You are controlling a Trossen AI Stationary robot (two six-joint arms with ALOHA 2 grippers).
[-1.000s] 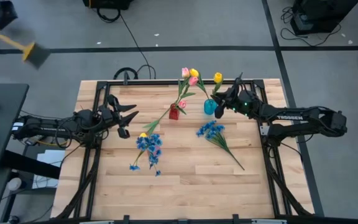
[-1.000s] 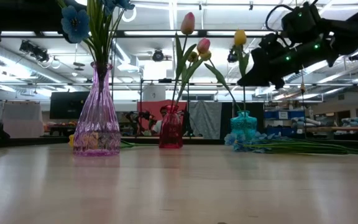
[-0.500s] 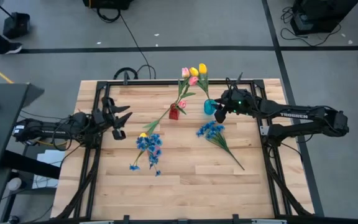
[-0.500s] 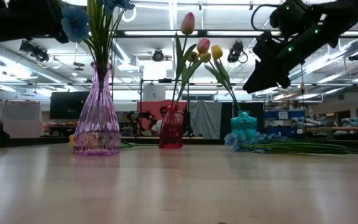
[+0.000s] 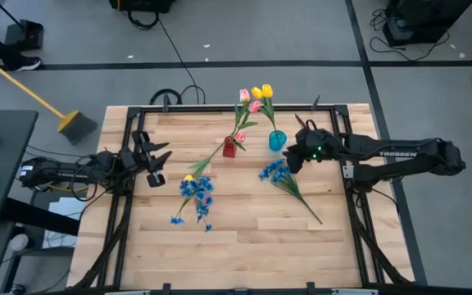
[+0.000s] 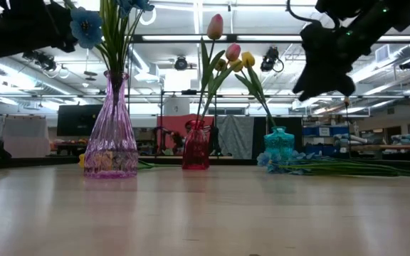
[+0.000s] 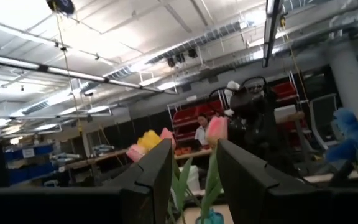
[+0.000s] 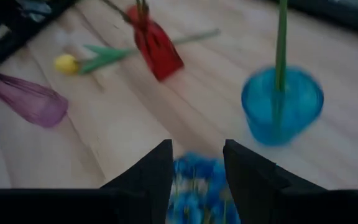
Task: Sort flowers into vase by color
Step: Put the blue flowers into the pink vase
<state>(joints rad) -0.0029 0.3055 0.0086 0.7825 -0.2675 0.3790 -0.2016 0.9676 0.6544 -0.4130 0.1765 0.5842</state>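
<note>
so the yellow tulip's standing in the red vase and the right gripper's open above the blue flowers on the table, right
Not quite: the yellow tulip stands in the blue vase, not the red vase, as the low view shows. The rest holds: the right gripper is open above the blue flowers lying on the table.

Right gripper [image 5: 292, 153]: we see it over the table, near the blue vase [image 5: 277, 140].
Left gripper [image 5: 156, 160]: we see it at the left edge.
Blue sprigs [image 5: 279, 171]: we see them lying flat.
</note>
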